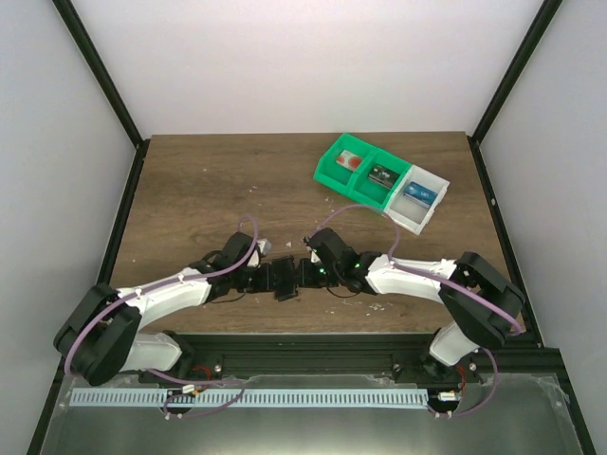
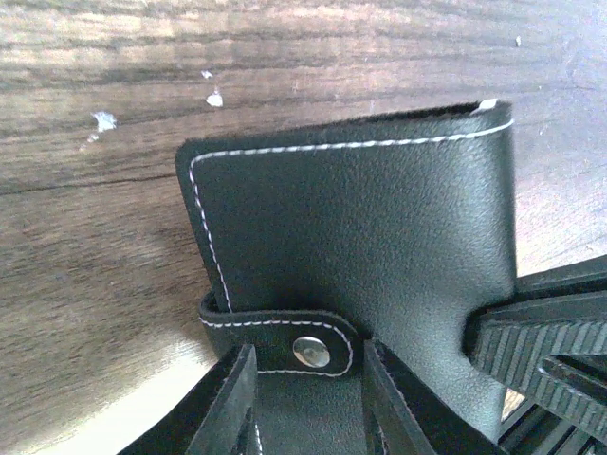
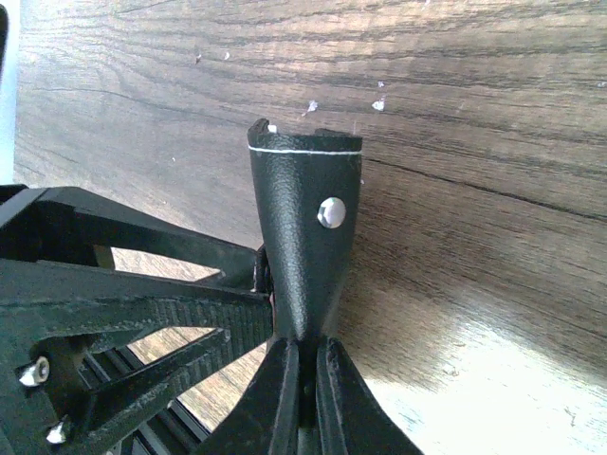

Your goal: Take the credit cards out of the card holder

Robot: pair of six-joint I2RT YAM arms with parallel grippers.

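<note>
Top external view: one card holder [image 1: 285,282], black, sat at lower centre of frame over the near part of the wood-grain worktop [image 1: 190,190], between the tips of the two arms. Whether it touched the worktop could not be told.

Left wrist view: card holder [image 2: 360,246] was folded, showing an outer face of grained black leather with white stitching. A side tab [image 2: 275,346] with a metal snap stud [image 2: 311,352] lay across its lower edge. The left jaws stood partly apart, fingers [image 2: 228,408] flanking the tab at bottom of frame. Whether they pinched it could not be told. The right arm's ribbed fingers [image 2: 541,351] met the holder at lower right. White specks [image 2: 216,98] lay on the wood at upper left.

Right wrist view: card holder [image 3: 303,218] appeared edge-on at centre, narrow below and flaring upward, with a second stud [image 3: 331,211] on its face. The right jaws were closed tight on its lower edge, fingers [image 3: 275,408] at bottom centre. The left arm's fingers [image 3: 142,303] reached it from the left.

Also present: compartment bins [image 1: 330,163], green and white, at upper right of the top view, well apart from the holder. Their contents were too small to identify.
</note>
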